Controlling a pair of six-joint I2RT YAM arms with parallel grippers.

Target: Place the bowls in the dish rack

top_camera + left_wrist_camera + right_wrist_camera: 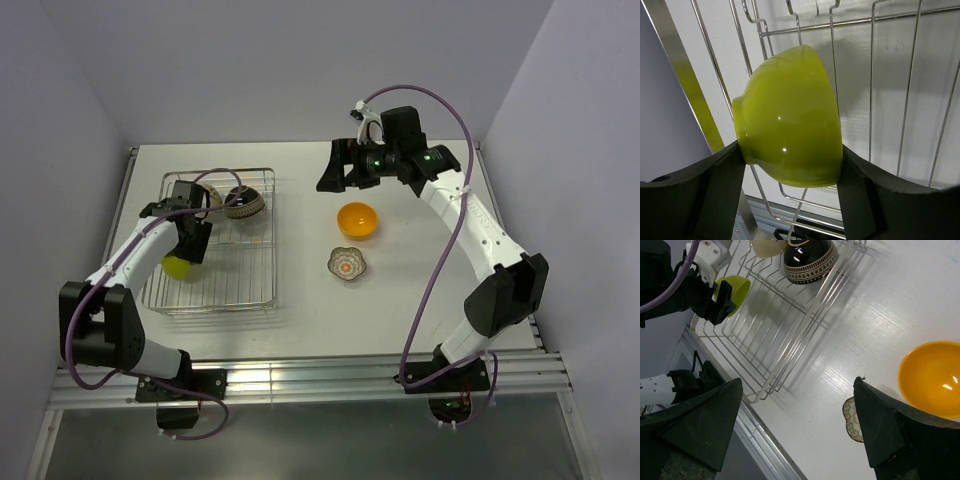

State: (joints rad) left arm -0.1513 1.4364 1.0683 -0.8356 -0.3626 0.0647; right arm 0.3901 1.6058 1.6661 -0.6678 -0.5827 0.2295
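Left wrist: L gripper is clamping lime-green bowl, dish rack just beyond it; nxt needs lowering, releasing. R gripper gaping, empty.

The top camera looks down from above and behind the arm bases, far enough to take in the whole table. The left wrist camera sits very close behind the left fingers, facing the green bowl and rack bars. The right wrist camera hangs higher, looking between the right fingers obliquely across the table. All three share the green bowl and rack; top and right wrist also share the orange bowl.
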